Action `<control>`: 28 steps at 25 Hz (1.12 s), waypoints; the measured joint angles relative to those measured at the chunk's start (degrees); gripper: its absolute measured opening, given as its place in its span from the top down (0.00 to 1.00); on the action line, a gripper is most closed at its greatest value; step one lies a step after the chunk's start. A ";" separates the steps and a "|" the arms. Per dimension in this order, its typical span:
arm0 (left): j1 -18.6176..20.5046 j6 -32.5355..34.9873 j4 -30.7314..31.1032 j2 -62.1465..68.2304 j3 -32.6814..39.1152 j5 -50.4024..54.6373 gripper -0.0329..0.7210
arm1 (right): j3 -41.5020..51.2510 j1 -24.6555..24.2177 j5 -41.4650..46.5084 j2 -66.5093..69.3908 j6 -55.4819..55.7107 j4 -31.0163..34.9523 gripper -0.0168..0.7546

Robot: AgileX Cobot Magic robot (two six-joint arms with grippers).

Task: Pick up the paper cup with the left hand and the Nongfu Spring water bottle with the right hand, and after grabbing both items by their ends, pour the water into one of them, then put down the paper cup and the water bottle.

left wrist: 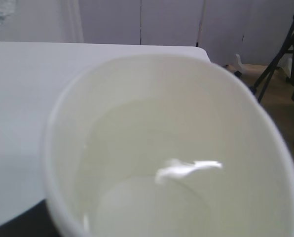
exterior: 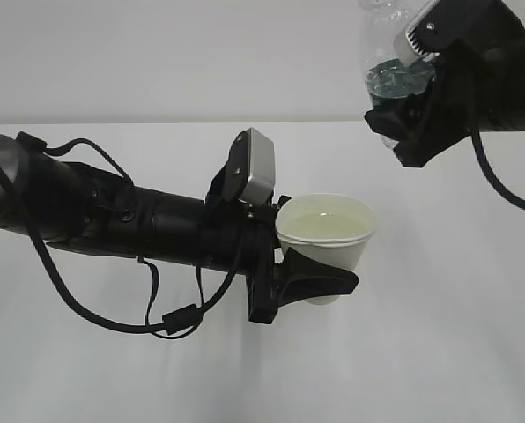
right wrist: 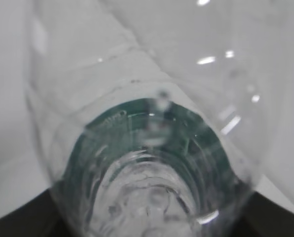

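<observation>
Two things up in the air over the white table (exterior: 474, 335). Paper cup (exterior: 326, 240) clamped low on its wall by the left hand (exterior: 311, 280), upright, water inside, rolled rim, thin tapered white paper. Probably squashes easily and sloshes if tipped, so best kept level and gripped gently near the base. Nongfu Spring water bottle (exterior: 396, 79) pinched around its green label by the right hand (exterior: 414, 115), up and to the right of the cup, well apart from it. Clear ribbed plastic, light, likely slick and dents under squeeze. Mouth out of view.
</observation>
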 joint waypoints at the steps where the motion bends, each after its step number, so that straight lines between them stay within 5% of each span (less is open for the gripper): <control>1: 0.00 0.00 0.00 0.00 0.00 0.00 0.41 | 0.00 0.00 0.64 0.00 1.65 0.14 0.40; 18: 0.00 0.00 -0.76 0.00 0.00 0.13 0.41 | -0.13 -0.40 4.59 6.00 11.39 2.72 0.40; 24: 0.00 0.00 -0.76 0.00 0.00 0.64 0.41 | -0.13 -7.52 0.63 6.24 10.81 6.88 0.40; 28: 0.00 0.00 -0.99 0.00 0.00 1.32 0.41 | -0.13 -12.32 -2.51 6.24 3.27 16.04 0.40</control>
